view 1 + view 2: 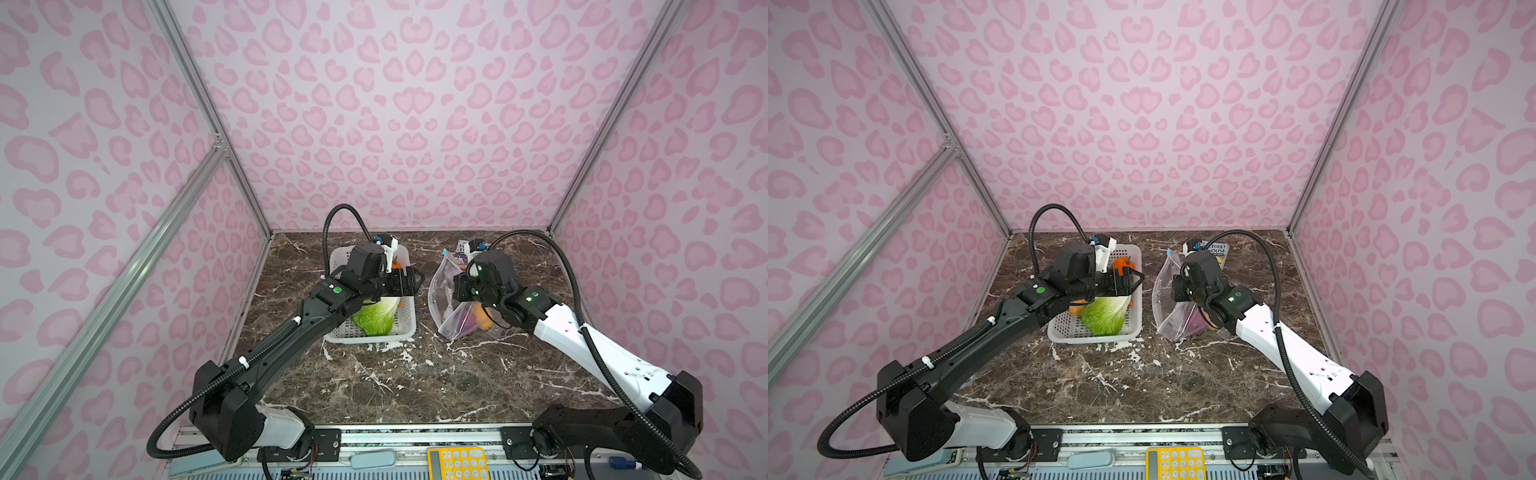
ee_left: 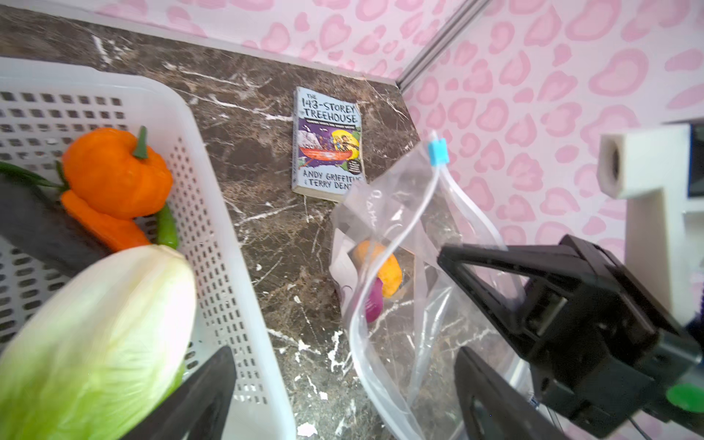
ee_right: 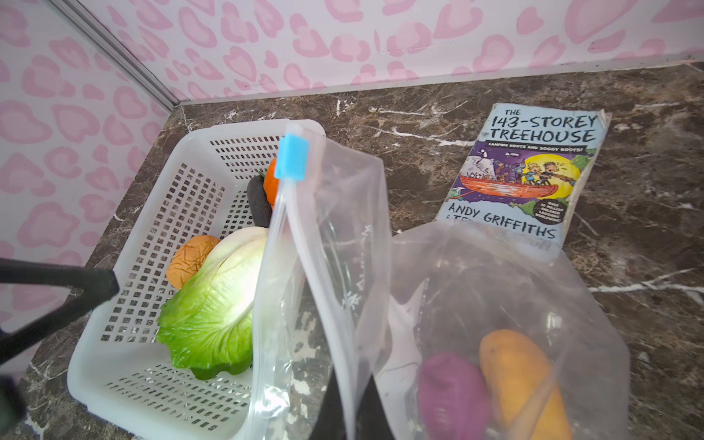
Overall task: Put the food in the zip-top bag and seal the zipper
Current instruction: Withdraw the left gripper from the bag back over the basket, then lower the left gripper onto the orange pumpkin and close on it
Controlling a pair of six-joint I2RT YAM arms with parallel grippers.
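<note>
While only two pieces sit bagged, progress: early, I judge; most of the food is yet to go in and the seal is not yet made.
Table point(image 1: 374, 395): dark marble; it carries the basket on the left and the bag on the right, near each other but apart.
Basket point(image 1: 370, 338): white and perforated; it holds the cabbage, pumpkin, carrot, one potato, a green piece and a dark grey piece I cannot name.
Bag point(image 3: 495, 266): clear plastic, mouth gaping and lifted toward the basket; its far edge overlaps the near edge of a book point(image 3: 525, 171).
Left gripper point(image 1: 1133, 284): jaws spread wide and empty, hovering over the basket's rim on the bag side.
Right gripper point(image 2: 445, 261): clenched on the bag's mouth edge, holding it up.
Cabbage point(image 3: 213, 304): lies aslant in the basket, pale end up.
Pumpkin point(image 2: 114, 175): at the basket's far end, touching the carrot point(image 2: 103, 224).
Potatoes: one in the basket point(image 3: 190, 259), beside the cabbage; one in the bag point(image 3: 522, 381).
Onion point(image 3: 453, 396): purple, in the bag, against the potato.
Green piece point(image 2: 167, 232): just beside the carrot.
Zipper point(image 3: 274, 247): unsealed; the blue slider point(image 3: 291, 156) sits at the far end of the mouth.
</note>
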